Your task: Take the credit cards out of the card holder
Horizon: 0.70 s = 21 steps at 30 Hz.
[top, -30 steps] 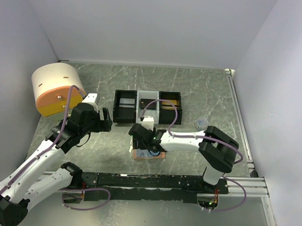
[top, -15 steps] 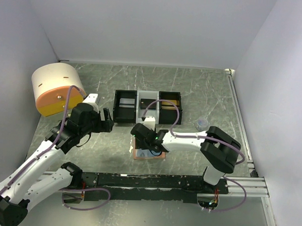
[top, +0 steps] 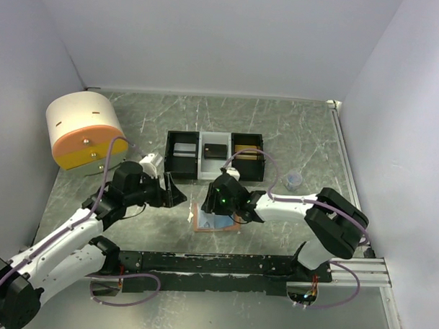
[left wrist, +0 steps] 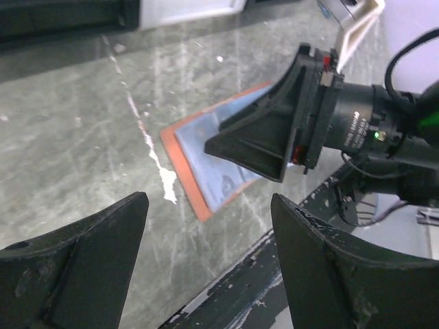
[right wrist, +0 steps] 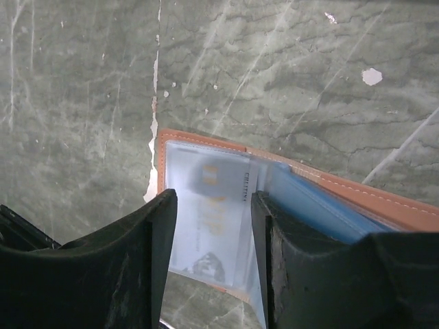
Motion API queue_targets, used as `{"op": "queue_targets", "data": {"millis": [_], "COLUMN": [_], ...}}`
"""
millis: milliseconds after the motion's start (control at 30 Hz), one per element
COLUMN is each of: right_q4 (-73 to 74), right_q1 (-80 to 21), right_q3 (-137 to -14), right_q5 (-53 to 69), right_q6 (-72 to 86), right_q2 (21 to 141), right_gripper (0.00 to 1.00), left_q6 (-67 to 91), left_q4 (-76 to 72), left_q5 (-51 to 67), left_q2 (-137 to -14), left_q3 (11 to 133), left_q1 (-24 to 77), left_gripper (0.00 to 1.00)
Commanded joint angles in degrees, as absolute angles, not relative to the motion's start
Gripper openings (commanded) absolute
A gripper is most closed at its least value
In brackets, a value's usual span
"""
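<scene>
One card holder (top: 212, 223) lies open on the table (top: 300, 131) near its front edge, blue lining up. One card (right wrist: 209, 223) shows in its clear pocket. The right gripper (right wrist: 212, 200) stands over it with jaws closed against either side of that pocket. The left gripper (left wrist: 206, 205) hangs just beside, spread wide and empty. Behind sits one three-compartment tray (top: 183, 175), with one flat card-like piece in each compartment: pale, dark and golden-brown.
</scene>
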<state>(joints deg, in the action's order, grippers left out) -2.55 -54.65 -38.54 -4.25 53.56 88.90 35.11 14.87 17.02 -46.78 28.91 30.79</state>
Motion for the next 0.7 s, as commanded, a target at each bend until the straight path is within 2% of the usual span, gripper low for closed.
{"op": "queue_targets", "data": {"millis": [0,100,233,333,567,667], "right_q4": [-0.9,0.7,7.2,14.4,24.7,24.4], "right_q1": [-54.4,-54.5,-56.6,-59.5,-64.3,-64.7], "right_q3": [-35.4,-36.2,-40.5,-45.0,-53.0,-53.5], "right_q5": [-0.8,-1.9,-7.0,-14.3,-24.0,-23.9], "right_q6": [53.8,53.0,50.7,51.0,54.9,54.9], "right_q2": [91.3,91.3,91.9,94.4,101.6,102.2], "right_gripper": [0.48,0.51,0.68,0.73,0.73,0.66], "left_q6": [39.7,41.5,43.9,44.6,47.0,46.9], "left_q4": [4.0,3.8,7.4,12.4,22.6,24.3], "left_q5": [23.0,18.4,10.2,3.7,-7.6,-8.3], "left_q2": [-47.5,-48.1,-45.1,-41.8,-33.0,-31.0], "left_q3": [25.4,23.5,23.8,25.5,28.8,29.2], "left_q1": [33.3,36.4,38.5,38.6,38.7,38.7], "left_gripper": [0.83,0.80,0.80,0.81,0.82,0.84]}}
